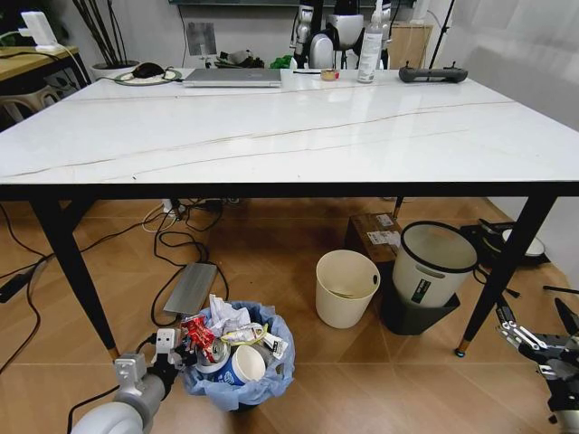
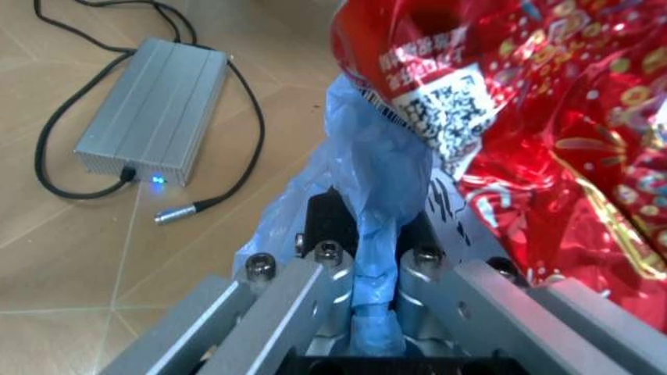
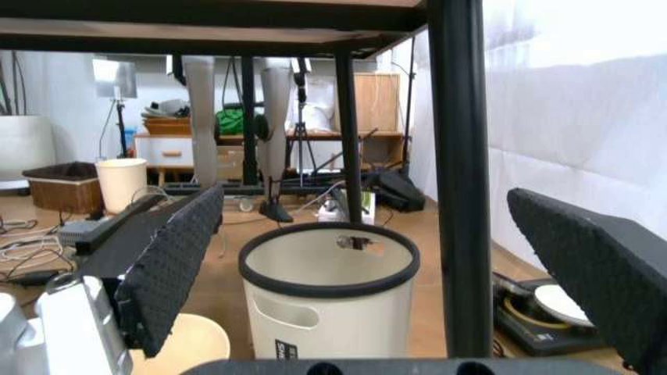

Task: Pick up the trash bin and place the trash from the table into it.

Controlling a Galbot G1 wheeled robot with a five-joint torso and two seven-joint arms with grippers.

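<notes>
Start with the surface (image 1: 298, 127), which spans the upper half of the head view: its white marble-look top carries no litter that you can make out, just things such as a laptop (image 1: 232, 78), a clear bottle (image 1: 368, 45), a tape roll and a black remote (image 1: 433, 74) along its far edge. From that, you can judge the clearing part of the job to be largely or wholly done. Next, look to the lower left of the head view, where the trash bin (image 1: 237, 380) stands on the wooden floor in front of the surface, its light-blue bag bunched over the rim. The trash (image 1: 226, 339) is heaped inside it: a red wrapper, white tissue, paper cups. Your left pincer (image 1: 167, 360) sits against the bin's left rim, and the left wrist view shows its fingers (image 2: 312, 285) closed tight on a fold of the blue bag, with the red wrapper (image 2: 563, 148) just beyond. Your right pincer (image 1: 534, 348) hangs at the lower right of the head view, spread wide and holding nothing, facing the white bucket with black rim (image 3: 328, 301) under the surface. What seems left is little more than releasing the bin.
</notes>
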